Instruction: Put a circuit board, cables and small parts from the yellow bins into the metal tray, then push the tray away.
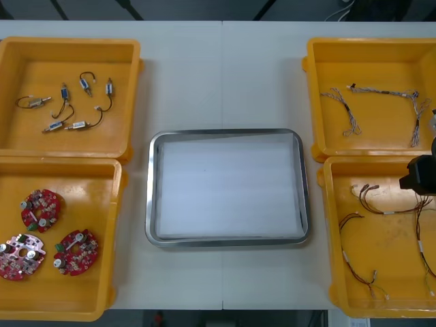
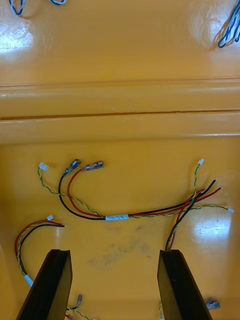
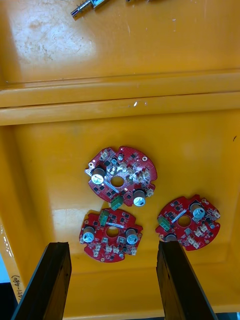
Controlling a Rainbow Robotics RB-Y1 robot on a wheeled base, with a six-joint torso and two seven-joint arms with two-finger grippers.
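Pale table [image 1: 225, 68] carries four yellow bins [image 1: 68, 48], two at each side, and between them the metal tray [image 1: 153, 197], white inside. Left gripper [image 3: 114, 246] hangs with fingers [image 3: 50, 280] apart, unclenched, over three round red circuit boards [image 3: 121, 174] in near left bin. Right gripper [image 2: 115, 255], equally released, hangs over red and black cables [image 2: 117, 216] in near right bin.

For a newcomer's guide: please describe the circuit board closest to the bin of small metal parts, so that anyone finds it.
On the robot's left, the near yellow bin holds three round red circuit boards. The wanted board lies alone, nearest the far bin of small metal parts; the other two sit side by side, farther from that bin.
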